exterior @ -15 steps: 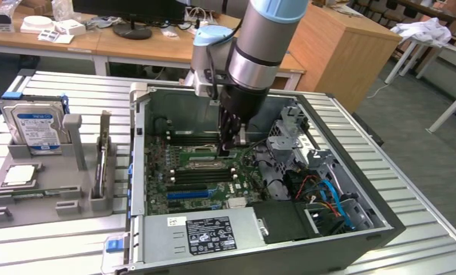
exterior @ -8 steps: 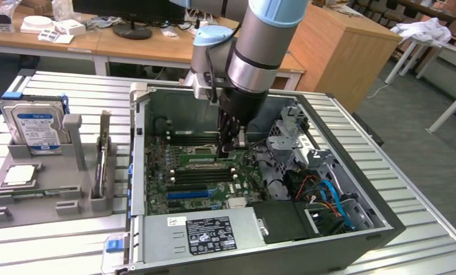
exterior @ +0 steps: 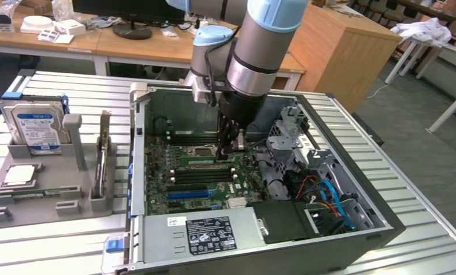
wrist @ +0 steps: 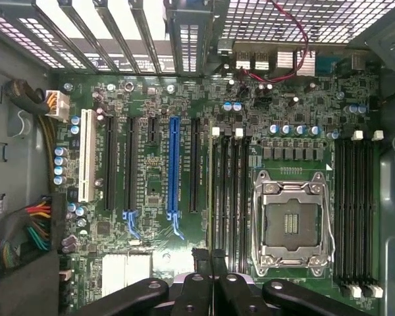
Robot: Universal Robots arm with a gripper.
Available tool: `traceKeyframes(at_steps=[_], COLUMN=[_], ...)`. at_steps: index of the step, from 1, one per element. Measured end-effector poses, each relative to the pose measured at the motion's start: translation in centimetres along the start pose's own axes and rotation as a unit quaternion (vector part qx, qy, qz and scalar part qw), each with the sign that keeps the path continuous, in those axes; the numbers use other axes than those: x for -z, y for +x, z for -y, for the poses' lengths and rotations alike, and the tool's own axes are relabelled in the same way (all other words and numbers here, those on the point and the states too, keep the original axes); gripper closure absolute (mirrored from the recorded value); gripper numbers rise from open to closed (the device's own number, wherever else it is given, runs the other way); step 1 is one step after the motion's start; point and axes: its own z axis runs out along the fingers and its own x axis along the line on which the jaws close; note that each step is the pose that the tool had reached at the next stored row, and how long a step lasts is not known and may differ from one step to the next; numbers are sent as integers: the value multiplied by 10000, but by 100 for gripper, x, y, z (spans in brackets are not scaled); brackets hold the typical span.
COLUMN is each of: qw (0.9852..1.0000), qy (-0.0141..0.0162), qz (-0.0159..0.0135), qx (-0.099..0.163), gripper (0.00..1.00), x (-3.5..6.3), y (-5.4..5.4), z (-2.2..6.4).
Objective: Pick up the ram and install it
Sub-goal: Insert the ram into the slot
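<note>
Presently, arm (exterior: 255,51): reaching down from above into the open computer case (exterior: 350,249), wrist aimed straight at the motherboard (exterior: 184,192).
gripper (exterior: 226,152): low over the board, at the end of the memory slots (exterior: 201,175) toward the exterior view's right, just beside the processor socket (exterior: 201,151).
fingers (wrist: 199,289): closed together, tips meeting with hardly any gap; the ram stick clamped between them by its end.
ram (exterior: 205,162): held on edge by the gripper above the board, not yet in a slot, showing as a pale green strip about one slot long. Closed fingertips at its end on the exterior view's right.
wrist view: looking straight down on the board. Black fingers over one end of a bank of four black slots (wrist: 232,197), with the metal-framed socket beside that bank. Second bank (wrist: 355,210) on the socket's far side. Blue slot (wrist: 173,164) and white slot (wrist: 87,155) farther off.
tray (exterior: 56,186): grey, on the slatted metal table (exterior: 52,246), to the exterior view's left of the case, well apart from the gripper.
hard drive (exterior: 35,123): upright in the tray's rear holder, blue-white label facing the camera.
processor chip (exterior: 20,175): lying flat in the tray, in front of the hard drive.
power supply (exterior: 201,234): silver box with a black label at the near end of the case.
cables (exterior: 331,200): orange and blue, bundled in the case's corner on the exterior view's right.
</note>
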Motion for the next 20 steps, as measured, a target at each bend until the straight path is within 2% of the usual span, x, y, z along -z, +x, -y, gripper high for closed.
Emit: traceKeyframes(at_steps=[20], qw=[10000], qy=[1], qz=[1], qx=[-25], gripper=[88], x=[-142], y=[3], z=[6])
